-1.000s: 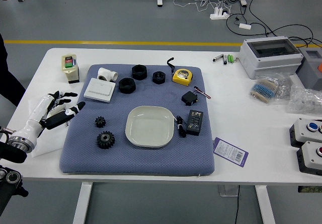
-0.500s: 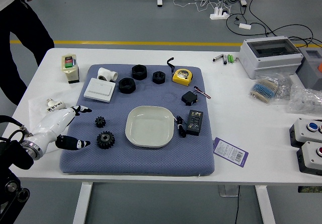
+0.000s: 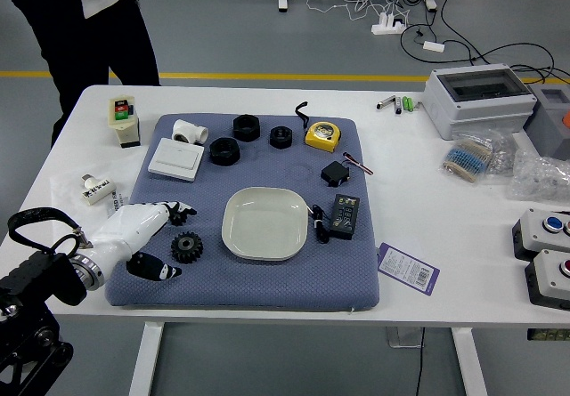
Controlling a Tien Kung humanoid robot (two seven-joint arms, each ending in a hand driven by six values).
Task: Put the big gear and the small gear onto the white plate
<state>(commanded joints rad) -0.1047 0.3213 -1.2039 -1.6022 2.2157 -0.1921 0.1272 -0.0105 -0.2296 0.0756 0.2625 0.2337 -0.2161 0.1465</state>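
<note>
Left hand (image 3: 116,238) is reaching farther right than before, fingers and thumb spread, empty, while big gear (image 3: 187,247) and small gear (image 3: 178,219) are still lying left of white plate (image 3: 264,224); a first grasp is probably nearing.

- Yellow tape measure (image 3: 321,136): lies on the blue mat (image 3: 240,287).
- White flat panel (image 3: 176,158): sits beside the pipe fitting (image 3: 183,131).
- Purple-edged label (image 3: 408,269): rests right of the mat.
- Person (image 3: 82,44): stands at the worktop's (image 3: 463,245) far left.
</note>
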